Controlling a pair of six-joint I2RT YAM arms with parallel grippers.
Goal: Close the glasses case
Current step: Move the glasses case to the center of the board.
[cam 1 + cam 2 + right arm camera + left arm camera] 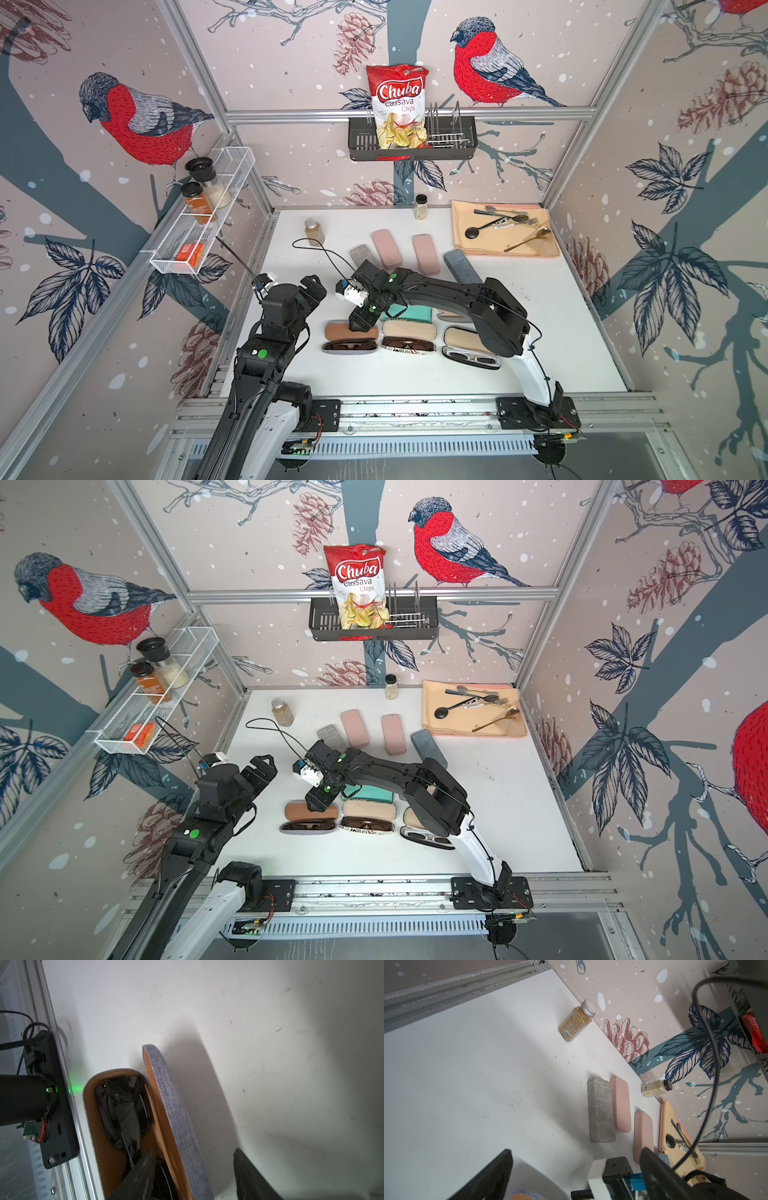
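The glasses case [350, 347] lies open at the left end of the front row in both top views, with dark sunglasses [308, 825] in its tray and its brown-lined lid [336, 331] behind. My right gripper [362, 323] comes down on that lid. In the right wrist view the grey fabric lid [176, 1109] stands raised between the jaws of my right gripper [193, 1153]. One finger is inside over the sunglasses [124, 1109], and the other stands apart from the lid's outer side. My left gripper [313, 291] hangs open and empty to the left, and its left wrist view shows my left gripper [576, 1167] over bare table.
Two more open cases [409, 345] [471, 358] lie to the right, with a teal case [411, 312] behind them. Closed grey, pink and blue cases [386, 248] sit farther back. Spice jars [314, 232] [421, 206] and a napkin with cutlery [505, 232] are at the rear.
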